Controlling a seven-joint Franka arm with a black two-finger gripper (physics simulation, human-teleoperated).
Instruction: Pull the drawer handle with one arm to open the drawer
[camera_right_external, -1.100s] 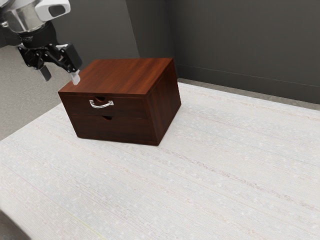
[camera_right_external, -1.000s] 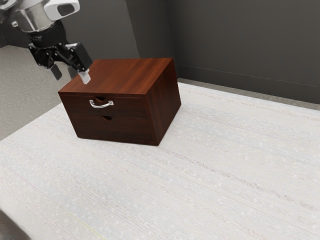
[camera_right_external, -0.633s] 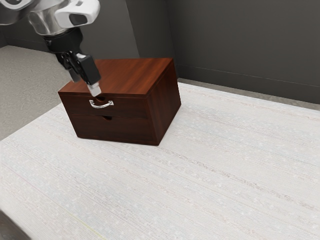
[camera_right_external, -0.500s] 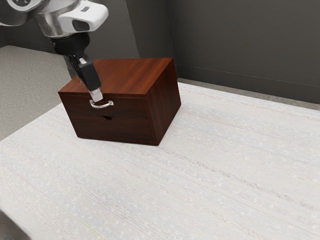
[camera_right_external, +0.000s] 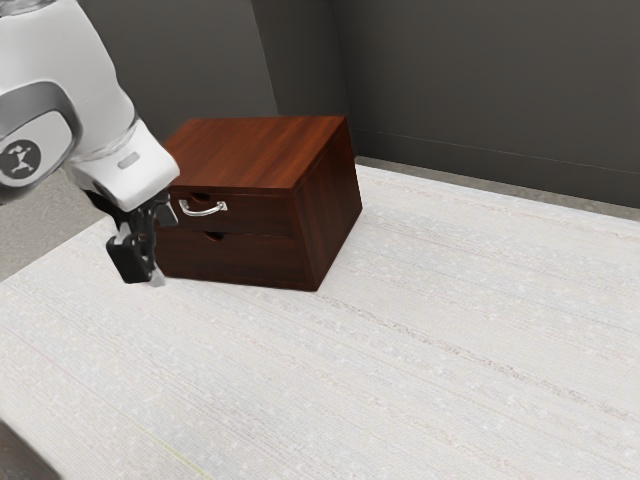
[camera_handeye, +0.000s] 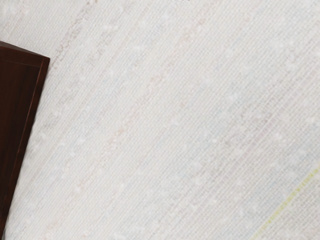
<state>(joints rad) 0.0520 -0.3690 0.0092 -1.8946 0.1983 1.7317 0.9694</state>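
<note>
Item: dark wooden cabinet (camera_right_external: 290, 160), two drawers, standing on the white table (camera_right_external: 420, 340) at upper centre-left of the exterior view. Top drawer (camera_right_external: 250, 212) carries a slim silver handle (camera_right_external: 203, 208) and sits flush with the cabinet front, judged shut; task not yet begun. Hazards: the gripper (camera_right_external: 140, 265) hangs lower in the frame than the handle and to its left, apart from it, so a closing here would catch nothing. A sideways move at this height would likely knock the cabinet's lower front corner instead of reaching the handle. The hand is near the table, so any further descent risks scraping it. The handle is a thin bow, and a shallow or skewed grip could slip off. The cabinet stands loose, and an off-line pull might drag the whole box rather than slide the drawer. Pose: the white arm (camera_right_external: 70, 110) fills the upper left of the exterior view, its last link bent downward, with the hand pointing at the table just beside the cabinet's left front edge. The wrist view looks onto bare table (camera_handeye: 175, 125) with a cabinet corner (camera_handeye: 17, 115) beside the hand. Fingers: apart or together cannot be told.
</note>
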